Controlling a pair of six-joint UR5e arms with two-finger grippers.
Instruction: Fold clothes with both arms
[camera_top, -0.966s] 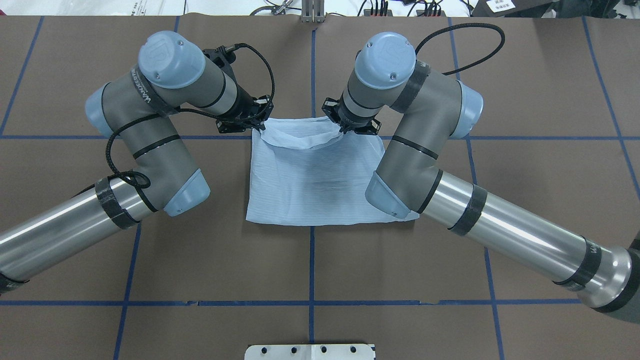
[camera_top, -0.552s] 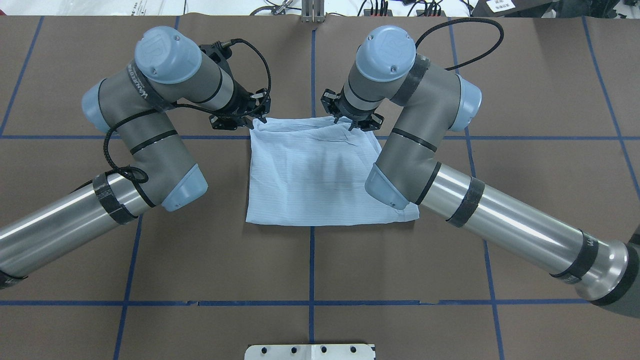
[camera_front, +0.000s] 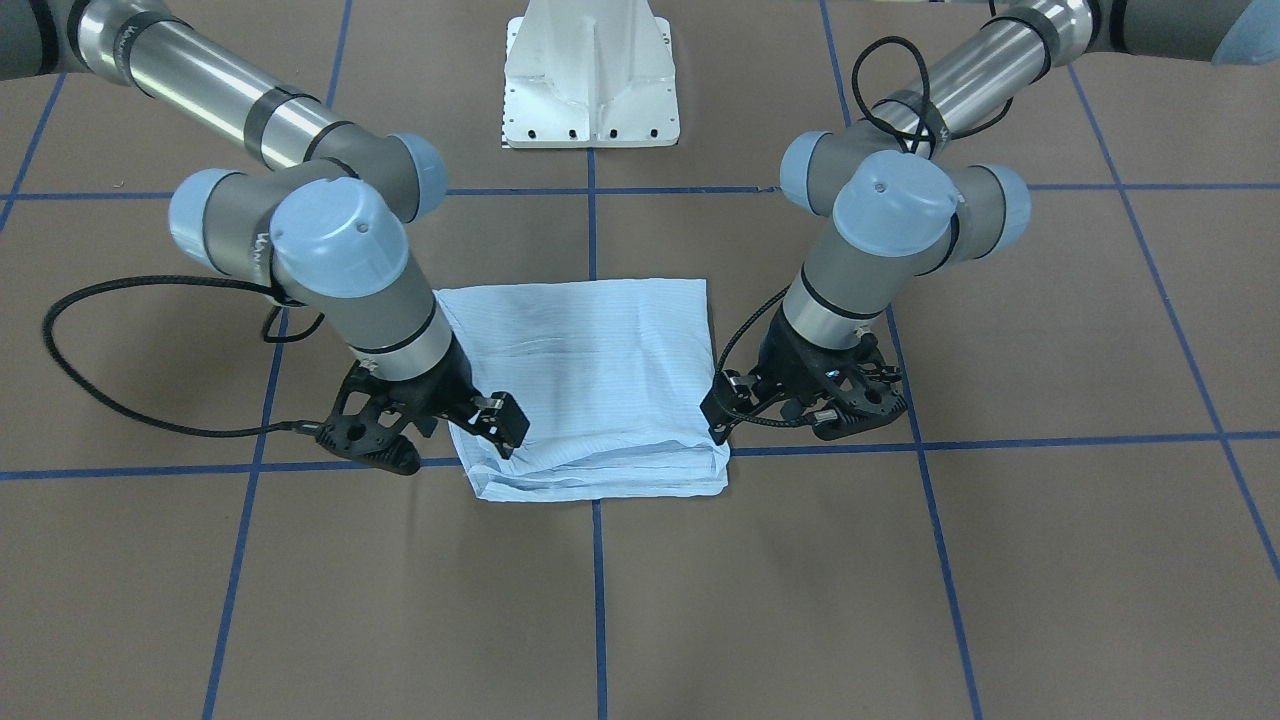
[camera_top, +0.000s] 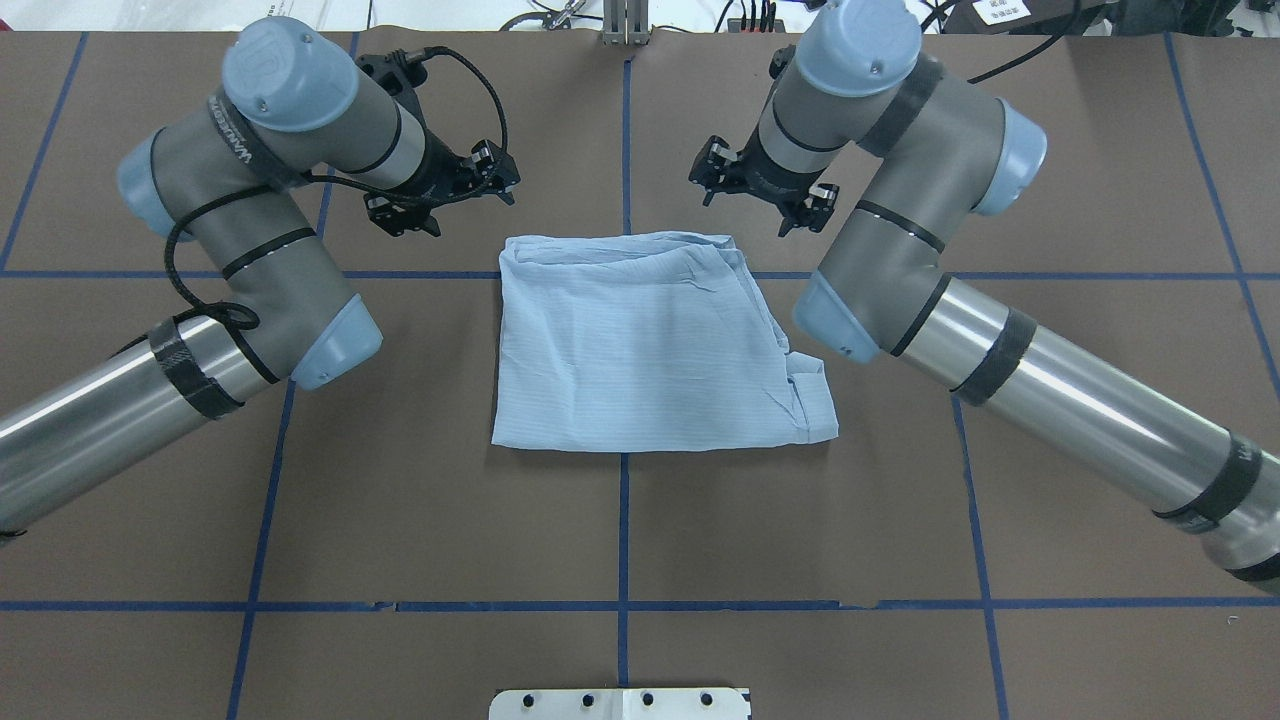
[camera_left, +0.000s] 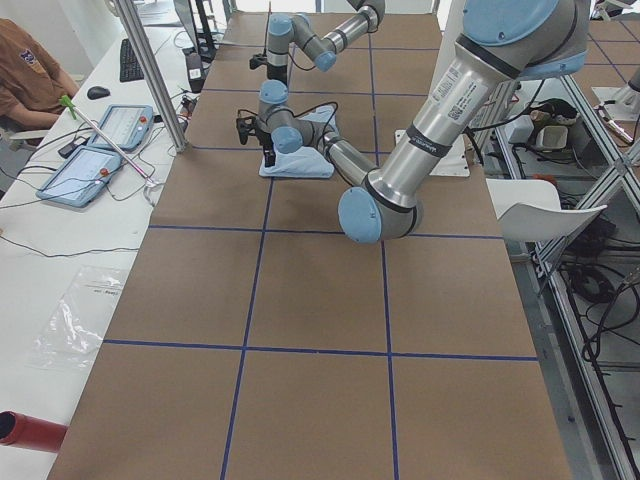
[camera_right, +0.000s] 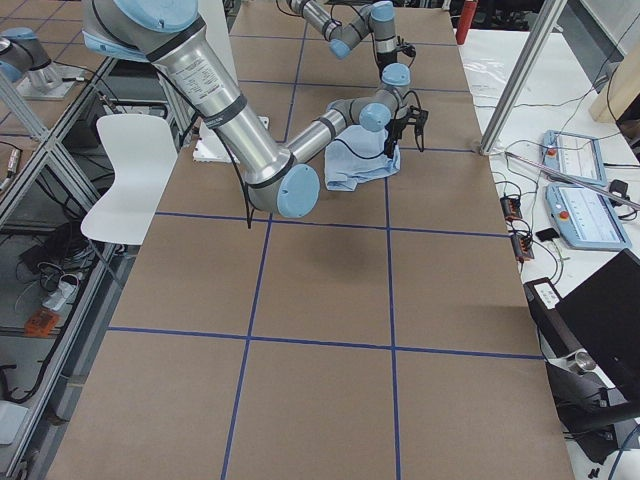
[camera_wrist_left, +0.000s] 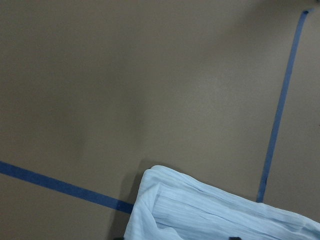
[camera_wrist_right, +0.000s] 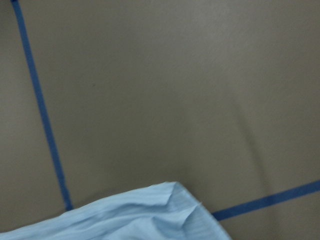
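Observation:
The clothes, a pale-blue striped shirt (camera_top: 650, 340), lie folded into a rough square on the brown table; the far edge is a stacked fold (camera_front: 600, 470). My left gripper (camera_top: 452, 195) hangs open beyond the shirt's far left corner and holds nothing. At the far right corner my right gripper (camera_top: 757, 190) is open too, clear of the cloth. From the front, the right gripper (camera_front: 435, 435) and left gripper (camera_front: 790, 415) flank the folded edge. Each wrist view shows only a shirt corner (camera_wrist_left: 210, 215) (camera_wrist_right: 140, 215) and bare table, no fingers.
Blue tape lines (camera_top: 623, 520) grid the table. The white pedestal base (camera_front: 592, 80) stands at the robot's side. A person (camera_left: 25, 80) sits at a bench with tablets (camera_left: 100, 150) past the far edge. A red cylinder (camera_left: 30, 432) lies off the table.
Both grippers have let go of the shirt's far edge, opened, and pulled up and away past it. The folded layer has settled flat.

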